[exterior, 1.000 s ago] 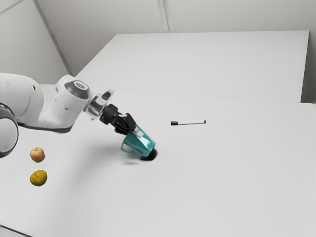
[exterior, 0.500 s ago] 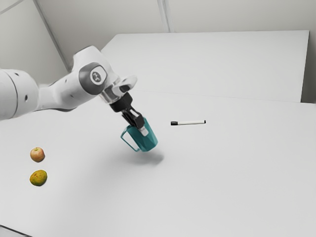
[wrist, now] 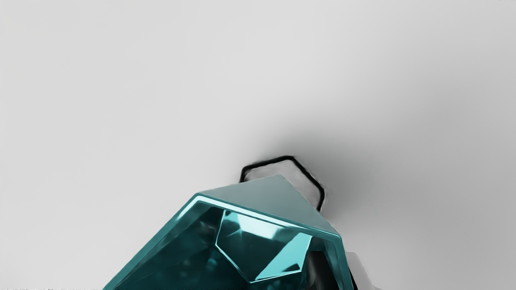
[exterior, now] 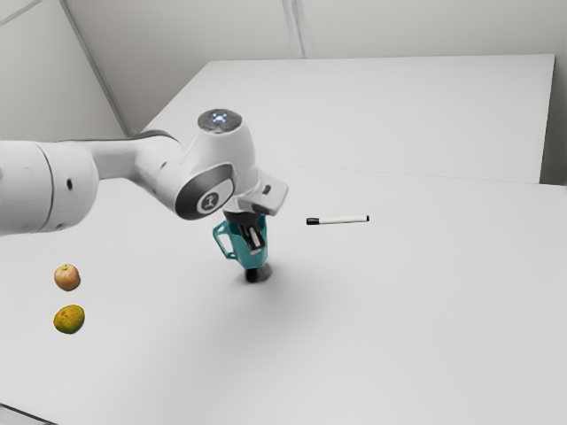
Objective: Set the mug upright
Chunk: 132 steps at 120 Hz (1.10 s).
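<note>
Mug (exterior: 239,244) first: it hangs in my jaws (exterior: 254,244) near the middle of the bench (exterior: 399,310), mouth up, nearly upright, its top leaning slightly toward eleven o'clock in the exterior view and its handle (exterior: 219,243) at nine. The jaws pinch its wall, one finger inside, one outside. A dark shadow (exterior: 257,275) lies under the base, so I judge a small gap remains. I'd take out the lean, lower slowly until the base sits flat, then open gently and rise straight, lest the inner finger drag the rim and tip it. The marker (exterior: 341,220), between two and three o'clock, and the apple (exterior: 67,277) and yellow fruit (exterior: 69,319), past eight, lie well apart.
</note>
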{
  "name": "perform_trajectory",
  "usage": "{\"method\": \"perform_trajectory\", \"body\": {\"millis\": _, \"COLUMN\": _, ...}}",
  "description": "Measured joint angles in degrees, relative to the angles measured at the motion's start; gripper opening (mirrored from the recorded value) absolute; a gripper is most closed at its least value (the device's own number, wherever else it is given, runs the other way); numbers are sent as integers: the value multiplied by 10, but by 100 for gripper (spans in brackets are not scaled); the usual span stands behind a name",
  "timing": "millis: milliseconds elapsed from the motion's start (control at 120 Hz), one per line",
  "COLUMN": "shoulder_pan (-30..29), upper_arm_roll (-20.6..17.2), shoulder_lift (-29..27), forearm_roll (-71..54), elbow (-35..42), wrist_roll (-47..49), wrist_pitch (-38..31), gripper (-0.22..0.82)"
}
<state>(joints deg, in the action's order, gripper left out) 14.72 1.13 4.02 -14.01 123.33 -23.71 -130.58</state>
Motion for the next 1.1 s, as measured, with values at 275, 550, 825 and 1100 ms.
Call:
{"method": "perform_trajectory", "body": {"millis": 275, "shoulder_pan": -7, "upper_arm_roll": 0, "shoulder_lift": 3, "forearm_roll": -24, "elbow": 17, "wrist_roll": 83, "wrist_pitch": -19, "gripper": -18}}
{"method": "perform_trajectory", "body": {"millis": 550, "shoulder_pan": -7, "upper_arm_roll": 0, "shoulder_lift": 14, "forearm_roll": -20, "elbow": 17, "wrist_roll": 141, "wrist_pitch": -26, "gripper": -18}}
{"method": "perform_trajectory", "body": {"millis": 825, "shoulder_pan": -6, "upper_arm_roll": -5, "shoulder_lift": 20, "forearm_roll": 14, "elbow": 17, "wrist_roll": 194, "wrist_pitch": -50, "gripper": -17}}
{"method": "perform_trajectory", "body": {"millis": 1100, "shoulder_pan": -6, "upper_arm_roll": -6, "shoulder_lift": 34, "forearm_roll": 21, "elbow": 17, "wrist_roll": 229, "wrist_pitch": -71, "gripper": -17}}
